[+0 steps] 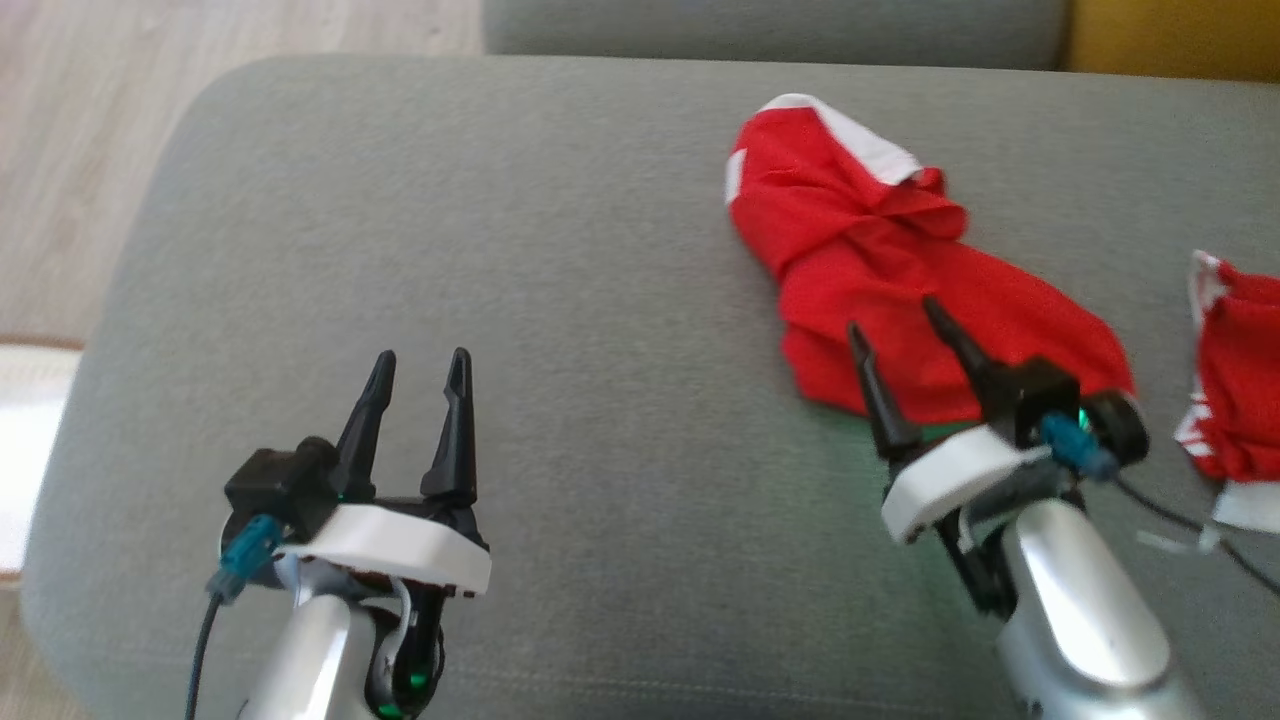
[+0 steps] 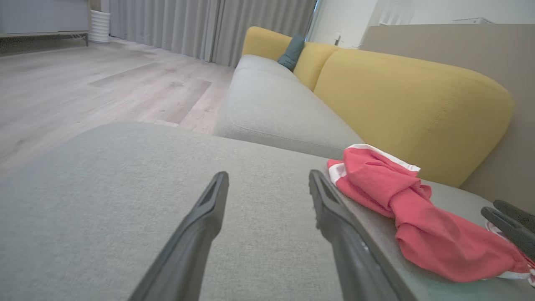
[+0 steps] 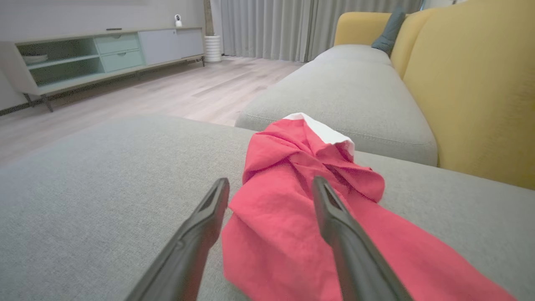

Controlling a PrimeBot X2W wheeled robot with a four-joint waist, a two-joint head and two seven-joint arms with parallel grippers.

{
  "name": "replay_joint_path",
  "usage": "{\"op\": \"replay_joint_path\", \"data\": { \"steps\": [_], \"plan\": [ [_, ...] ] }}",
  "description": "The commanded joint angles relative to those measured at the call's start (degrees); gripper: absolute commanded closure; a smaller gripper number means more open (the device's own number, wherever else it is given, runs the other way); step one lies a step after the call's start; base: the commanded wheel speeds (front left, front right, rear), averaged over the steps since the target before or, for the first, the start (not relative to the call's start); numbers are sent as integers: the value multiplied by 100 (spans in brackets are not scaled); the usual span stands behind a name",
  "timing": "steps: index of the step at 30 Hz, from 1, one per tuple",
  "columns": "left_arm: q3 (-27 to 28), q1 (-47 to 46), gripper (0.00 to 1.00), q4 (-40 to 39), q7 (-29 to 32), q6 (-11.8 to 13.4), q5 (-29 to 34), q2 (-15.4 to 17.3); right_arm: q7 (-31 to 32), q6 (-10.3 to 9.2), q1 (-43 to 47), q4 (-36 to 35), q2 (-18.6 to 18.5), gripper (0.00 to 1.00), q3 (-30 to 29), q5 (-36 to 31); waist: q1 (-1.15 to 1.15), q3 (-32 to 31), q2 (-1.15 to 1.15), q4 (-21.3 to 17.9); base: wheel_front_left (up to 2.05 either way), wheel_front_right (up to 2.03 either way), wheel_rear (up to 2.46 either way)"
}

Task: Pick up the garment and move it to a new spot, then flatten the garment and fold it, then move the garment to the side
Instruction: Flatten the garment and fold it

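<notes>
The garment (image 1: 880, 250) is red cloth with white trim, lying crumpled in a long bunch on the grey sofa cushion (image 1: 560, 300) right of centre. My right gripper (image 1: 896, 322) hovers over the garment's near end, open, with the red cloth (image 3: 271, 209) between and under its fingers but not clamped. My left gripper (image 1: 420, 362) stands open over bare cushion at the lower left, well apart from the cloth. In the left wrist view the garment (image 2: 401, 209) lies right of the open fingers (image 2: 213, 196).
A second red and white piece of cloth (image 1: 1235, 390) lies at the right edge of the cushion. The yellow backrest (image 2: 409, 104) rises behind. Another grey seat cushion (image 3: 351, 88) adjoins beyond. Wooden floor (image 1: 90, 130) lies left, past the cushion's rounded edge.
</notes>
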Motion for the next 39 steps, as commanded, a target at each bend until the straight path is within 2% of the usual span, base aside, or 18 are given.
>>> {"op": "replay_joint_path", "data": {
  "steps": [1, 12, 16, 26, 27, 28, 33, 39],
  "plan": [
    [155, -233, 0, -159, -70, 32, -50, 23, 53, -4, -312, -78, 13, 0, 57, -93, 0, 88, 0, 187, 0, 0, 0],
    [30, -292, 0, -126, -70, 108, -221, 23, 464, -4, -1268, 961, 13, 0, -515, -940, 0, 420, 0, 764, 0, 0, 0],
    [-18, -346, 0, -128, -70, 130, -297, 23, 577, -4, -1565, 1244, 13, 0, -757, -1282, 0, 509, 0, 854, 0, 0, 0],
    [-187, -513, 0, -100, -70, 191, -431, 23, 904, -4, -1994, 1881, 14, 0, -789, -2050, 0, 658, 0, 1007, 0, 0, 0],
    [-193, -525, 0, -97, -70, 196, -440, 23, 901, -4, -2020, 1938, 14, 15, -779, -2076, 0, 667, 0, 1018, 0, 0, 0],
    [-195, -532, 0, -92, -70, 198, -446, 23, 847, -4, -2054, 1975, 14, 100, -753, -2057, 0, 671, 0, 1025, 0, 0, 0],
    [-166, -532, 0, -37, -70, 205, -439, 23, 318, -4, -2203, 2079, 14, 100, -140, -1271, 0, 614, 0, 995, 0, 0, 0],
    [-121, -493, 0, 16, -70, 214, -406, 23, -299, -4, -2257, 1669, 14, 100, 856, 397, 0, 463, 0, 833, 0, 0, 0]
  ]
}}
